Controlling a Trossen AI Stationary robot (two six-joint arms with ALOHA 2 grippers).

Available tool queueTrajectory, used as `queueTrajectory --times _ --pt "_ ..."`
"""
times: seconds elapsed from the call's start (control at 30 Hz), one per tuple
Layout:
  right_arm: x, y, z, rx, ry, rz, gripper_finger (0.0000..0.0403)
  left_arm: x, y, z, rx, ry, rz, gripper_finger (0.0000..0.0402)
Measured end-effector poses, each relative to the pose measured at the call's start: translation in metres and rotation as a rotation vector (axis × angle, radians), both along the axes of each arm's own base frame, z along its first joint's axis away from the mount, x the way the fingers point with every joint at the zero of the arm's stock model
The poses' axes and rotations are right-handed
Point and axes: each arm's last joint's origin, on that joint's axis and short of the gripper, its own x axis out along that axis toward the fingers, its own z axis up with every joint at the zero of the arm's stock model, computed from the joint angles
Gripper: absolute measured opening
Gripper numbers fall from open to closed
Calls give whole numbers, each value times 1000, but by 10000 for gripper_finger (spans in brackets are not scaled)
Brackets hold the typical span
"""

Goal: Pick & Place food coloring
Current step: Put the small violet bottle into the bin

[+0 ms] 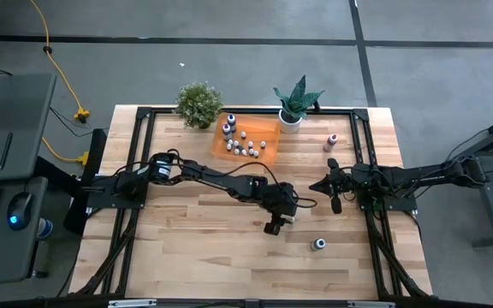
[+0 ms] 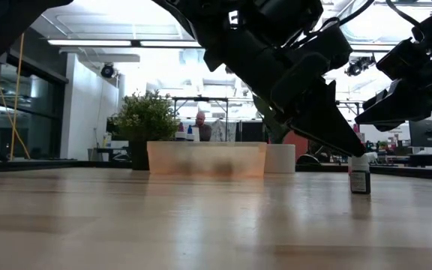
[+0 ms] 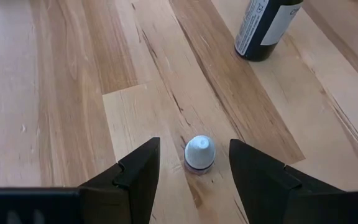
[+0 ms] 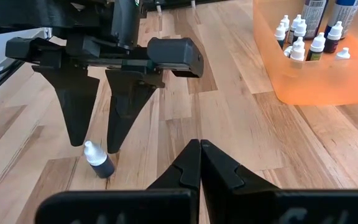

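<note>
A small food coloring bottle with a white cone cap and a dark body stands upright on its base on the wooden table. My left gripper is open, slanting down over the table's middle. One finger stands on each side of the bottle, with a gap on both sides. My right gripper is shut and waits at the right. Several more food coloring bottles stand in an orange tray at the far middle.
A larger dark bottle with a label stands just beyond the small one, toward the near right. A pink bottle stands right of the tray. Two potted plants stand at the far edge.
</note>
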Motion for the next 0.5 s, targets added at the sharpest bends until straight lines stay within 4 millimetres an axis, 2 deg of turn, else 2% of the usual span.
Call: queueTrajectory --times 0.5 --pt "0 0 0 0 0 0 0 0 0 0 5 -1 6 186"
